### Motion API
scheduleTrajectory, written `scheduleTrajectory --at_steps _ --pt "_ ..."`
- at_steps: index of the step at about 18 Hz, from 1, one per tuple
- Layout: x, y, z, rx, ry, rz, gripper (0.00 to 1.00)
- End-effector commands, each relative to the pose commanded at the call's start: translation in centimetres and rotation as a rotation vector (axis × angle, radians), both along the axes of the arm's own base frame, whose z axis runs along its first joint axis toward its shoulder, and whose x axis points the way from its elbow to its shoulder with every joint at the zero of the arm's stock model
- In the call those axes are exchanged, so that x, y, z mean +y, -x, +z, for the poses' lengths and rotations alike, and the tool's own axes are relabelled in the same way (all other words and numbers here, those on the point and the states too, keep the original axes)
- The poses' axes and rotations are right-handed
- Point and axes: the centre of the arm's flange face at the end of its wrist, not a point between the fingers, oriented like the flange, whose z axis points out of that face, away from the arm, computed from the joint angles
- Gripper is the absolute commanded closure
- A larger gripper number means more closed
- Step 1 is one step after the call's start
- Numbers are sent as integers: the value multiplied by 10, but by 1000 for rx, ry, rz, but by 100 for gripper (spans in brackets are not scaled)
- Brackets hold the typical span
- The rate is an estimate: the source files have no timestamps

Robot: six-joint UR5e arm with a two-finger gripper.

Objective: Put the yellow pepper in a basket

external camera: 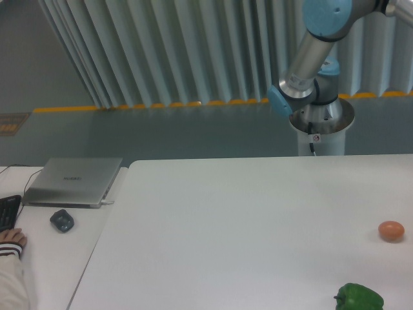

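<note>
White table (245,213); green pepper (359,298); orange-brown ball (391,230); silver laptop (73,181).

White table (245,219) bears orange-brown ball (391,230) and green pepper (359,298).

arm (308,61): you see it leave the top edge
green pepper (359,298): bottom cut off
keyboard (8,212): cut by left edge

The white table (245,219) is lying open across its centre and left. An orange-brown ball (391,230) and a green pepper (359,298) are occupying the right edge, well apart. The arm (316,58) is leaning beyond the far edge, above the surface
</note>
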Motion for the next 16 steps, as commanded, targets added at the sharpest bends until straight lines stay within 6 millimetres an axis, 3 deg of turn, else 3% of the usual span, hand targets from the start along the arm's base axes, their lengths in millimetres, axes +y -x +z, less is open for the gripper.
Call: scheduleTrajectory --at_steps 1,4,5,10,11,12,14,16 --pt "1 2 2 6 -2 0 67" --pt "1 1 3 8 -1 -4 10" --pt "1 0 4 10 -2 -4 0" --pt "8 -21 24 24 -21 -38 0" --pt "15 -56 39 49 12 -144 0" --pt "15 -75 47 68 34 -213 0" --pt "15 -106 54 94 77 -357 0" --pt "13 -127 49 100 125 -495 0"
